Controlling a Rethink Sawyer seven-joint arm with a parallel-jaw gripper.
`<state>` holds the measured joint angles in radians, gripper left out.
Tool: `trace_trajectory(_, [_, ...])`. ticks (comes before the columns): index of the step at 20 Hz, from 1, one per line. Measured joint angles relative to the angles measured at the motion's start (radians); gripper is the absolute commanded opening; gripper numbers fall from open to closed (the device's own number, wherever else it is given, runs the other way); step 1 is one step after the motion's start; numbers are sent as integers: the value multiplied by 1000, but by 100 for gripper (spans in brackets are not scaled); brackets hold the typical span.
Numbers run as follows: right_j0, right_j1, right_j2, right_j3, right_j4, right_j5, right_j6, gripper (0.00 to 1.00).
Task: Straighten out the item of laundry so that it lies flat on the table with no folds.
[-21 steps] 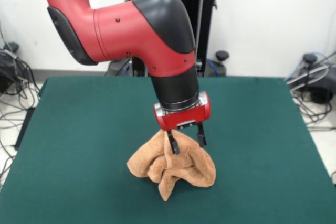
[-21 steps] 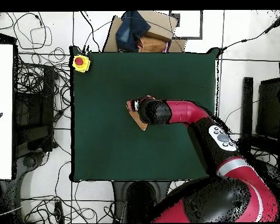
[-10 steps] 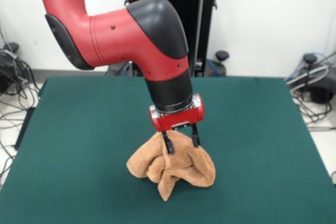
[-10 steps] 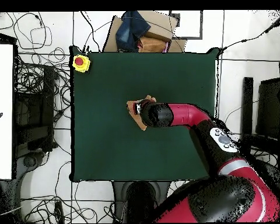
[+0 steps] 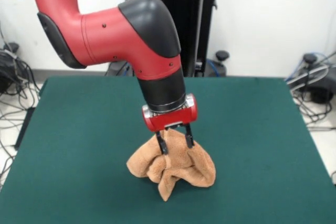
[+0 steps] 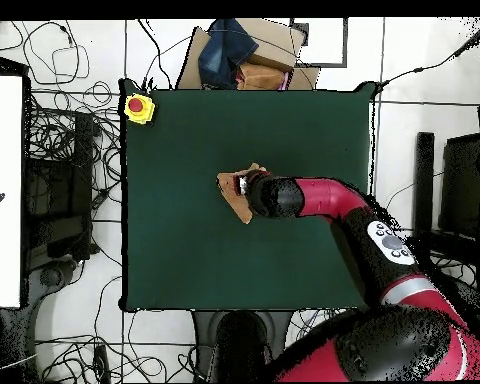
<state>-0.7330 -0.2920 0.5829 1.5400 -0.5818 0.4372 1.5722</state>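
Near the middle of the green counter, a little toward its front edge in the front view, the tan-orange terry towel is lying bunched into a peaked heap; several thick folds are draped down from a raised crest, and one pointed corner is trailing toward the viewer; no stripe band or loop tag can be made out in the crumple. The heap is being pitched up like a tent, seemingly because its highest ridge is being held between the fingers of the gripper; the cloth is judged to be hanging from that point while its skirt is resting on the felt. The arm is being brought down steeply from above so that the gripper is pointed almost straight down onto the crest; its two dark fingers are being kept moderately apart, with the fold of terry filling the gap between them and both tips pressing into the cloth, so it is judged to be grasping the towel rather than released. In the overhead view, only a strip of the towel is being shown beside the wrist, well apart from the yellow box with the red button at the counter's corner; nothing of the task is judged as done, since no part is being laid flat.
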Motion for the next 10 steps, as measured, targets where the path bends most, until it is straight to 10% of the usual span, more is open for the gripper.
trace_trajectory(10, [-32,4,3,0,0,39,0,100])
